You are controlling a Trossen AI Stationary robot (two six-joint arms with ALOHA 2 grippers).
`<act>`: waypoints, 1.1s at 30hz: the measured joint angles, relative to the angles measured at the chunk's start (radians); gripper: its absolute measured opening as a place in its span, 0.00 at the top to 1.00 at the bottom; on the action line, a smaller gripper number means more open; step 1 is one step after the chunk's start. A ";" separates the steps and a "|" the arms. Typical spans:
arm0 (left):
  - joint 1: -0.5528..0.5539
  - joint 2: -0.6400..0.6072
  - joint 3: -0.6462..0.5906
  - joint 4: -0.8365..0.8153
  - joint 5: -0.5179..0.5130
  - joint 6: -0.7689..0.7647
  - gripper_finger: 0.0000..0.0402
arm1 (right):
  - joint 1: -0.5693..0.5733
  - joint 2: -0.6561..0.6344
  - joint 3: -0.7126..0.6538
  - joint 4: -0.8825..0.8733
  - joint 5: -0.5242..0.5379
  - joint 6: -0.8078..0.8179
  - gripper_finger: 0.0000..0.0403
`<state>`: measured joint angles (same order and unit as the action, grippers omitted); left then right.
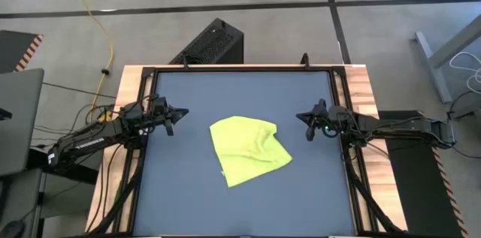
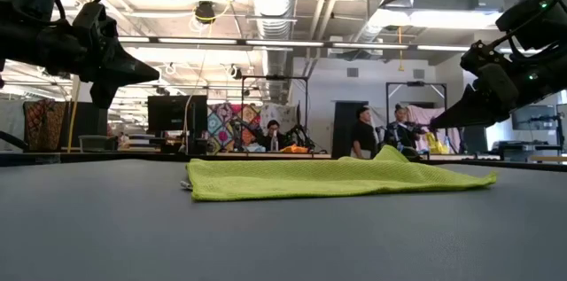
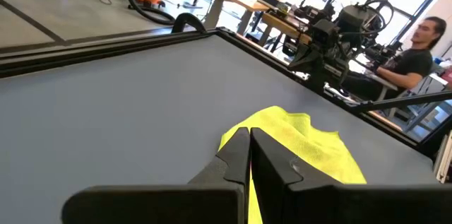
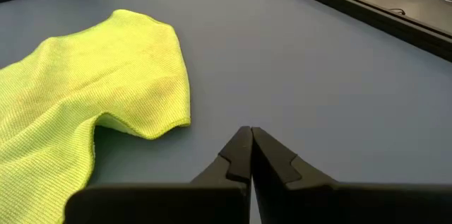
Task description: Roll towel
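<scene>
The lime yellow-green towel (image 1: pixel 248 150) lies flat and slightly rumpled on the middle of the dark blue-grey tabletop; it also shows in the low view (image 2: pixel 341 177), the left wrist view (image 3: pixel 311 146) and the right wrist view (image 4: pixel 85 97). My left gripper (image 1: pixel 183 114) hovers shut above the table's left side, clear of the towel. My right gripper (image 1: pixel 301 118) hovers shut above the table's right side, also clear of the towel.
The table (image 1: pixel 188 193) has a black frame and wooden side rails (image 1: pixel 361 88). A black box (image 1: pixel 210 43) stands on the floor behind the far edge. People sit and stand in the room beyond the table (image 2: pixel 363 135).
</scene>
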<state>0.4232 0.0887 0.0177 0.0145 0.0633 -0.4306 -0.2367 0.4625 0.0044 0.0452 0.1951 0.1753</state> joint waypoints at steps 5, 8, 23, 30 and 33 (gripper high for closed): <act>0.000 0.000 0.000 0.000 0.000 0.000 1.00 | 0.000 0.000 0.000 0.000 0.000 0.000 0.93; 0.000 0.000 0.000 0.000 0.000 0.000 1.00 | 0.000 0.000 0.000 0.000 0.000 0.000 0.93; 0.000 0.000 0.000 0.000 0.000 0.000 1.00 | 0.000 0.000 0.000 0.000 0.000 0.000 0.93; 0.000 0.000 0.000 0.000 -0.027 0.010 1.00 | 0.000 0.000 0.000 0.000 0.000 0.000 0.93; 0.000 0.000 0.000 -0.001 -0.059 -0.117 1.00 | 0.000 0.000 0.000 0.000 0.000 0.000 0.93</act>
<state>0.4232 0.0887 0.0174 0.0139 0.0040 -0.5481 -0.2368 0.4626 0.0044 0.0449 0.1951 0.1757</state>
